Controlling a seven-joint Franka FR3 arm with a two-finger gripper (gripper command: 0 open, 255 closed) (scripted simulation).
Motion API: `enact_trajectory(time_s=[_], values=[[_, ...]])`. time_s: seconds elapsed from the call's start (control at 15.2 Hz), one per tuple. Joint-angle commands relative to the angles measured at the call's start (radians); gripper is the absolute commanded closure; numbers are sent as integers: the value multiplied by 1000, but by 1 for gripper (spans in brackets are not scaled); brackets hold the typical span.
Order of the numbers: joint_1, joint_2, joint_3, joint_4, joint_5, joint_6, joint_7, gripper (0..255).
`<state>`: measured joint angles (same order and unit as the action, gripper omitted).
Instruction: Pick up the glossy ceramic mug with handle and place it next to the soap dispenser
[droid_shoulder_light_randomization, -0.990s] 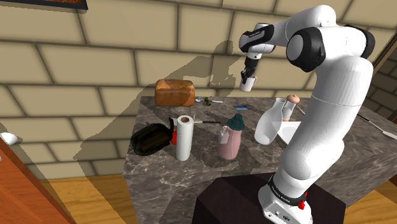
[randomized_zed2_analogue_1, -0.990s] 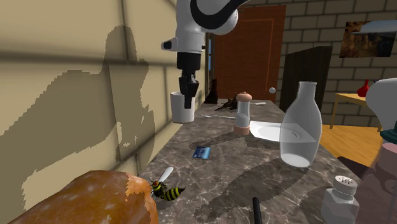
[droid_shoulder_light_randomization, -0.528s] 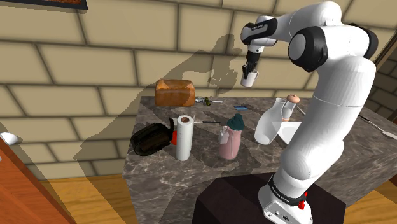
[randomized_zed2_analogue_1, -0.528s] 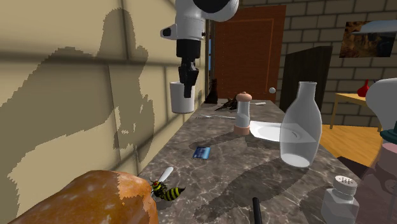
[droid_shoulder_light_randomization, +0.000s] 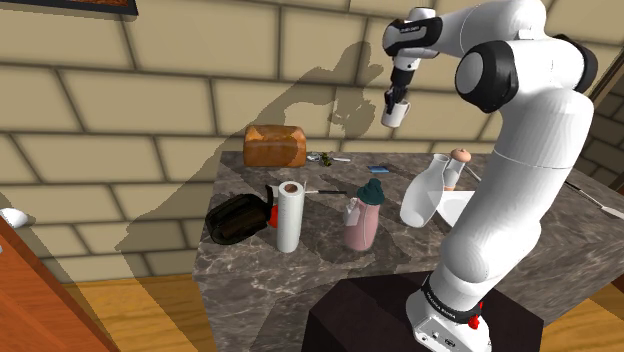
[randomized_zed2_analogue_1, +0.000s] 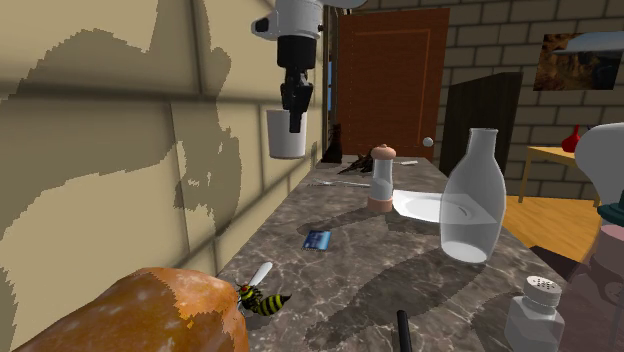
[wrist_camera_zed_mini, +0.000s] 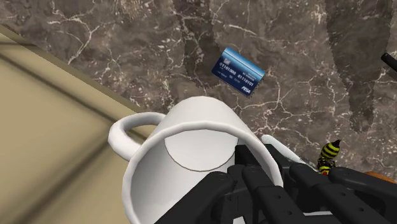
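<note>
White, glossy and stiff, the mug (randomized_zed2_analogue_1: 287, 135) hangs high above the tabletop (randomized_zed2_analogue_1: 400, 262), likely slippery and breakable. The tool (randomized_zed2_analogue_1: 292, 120) pinches its rim opposite the handle (wrist_camera_zed_mini: 121, 132).

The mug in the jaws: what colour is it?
The mug is plain white, inside and out, handle included; the wrist view shows it best.

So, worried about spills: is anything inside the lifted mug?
The white mug looks empty; its bare bottom shows. One of the jaws reaches inside, hiding part of the inner wall.
</note>
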<state>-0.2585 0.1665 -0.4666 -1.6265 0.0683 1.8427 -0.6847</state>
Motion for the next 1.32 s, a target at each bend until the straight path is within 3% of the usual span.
enact_trajectory(time_s=[0.0,1.25], values=[[0,3,0,30,1,-27,2,255],[-36,73,-9,379,34,-313,-13,255]])
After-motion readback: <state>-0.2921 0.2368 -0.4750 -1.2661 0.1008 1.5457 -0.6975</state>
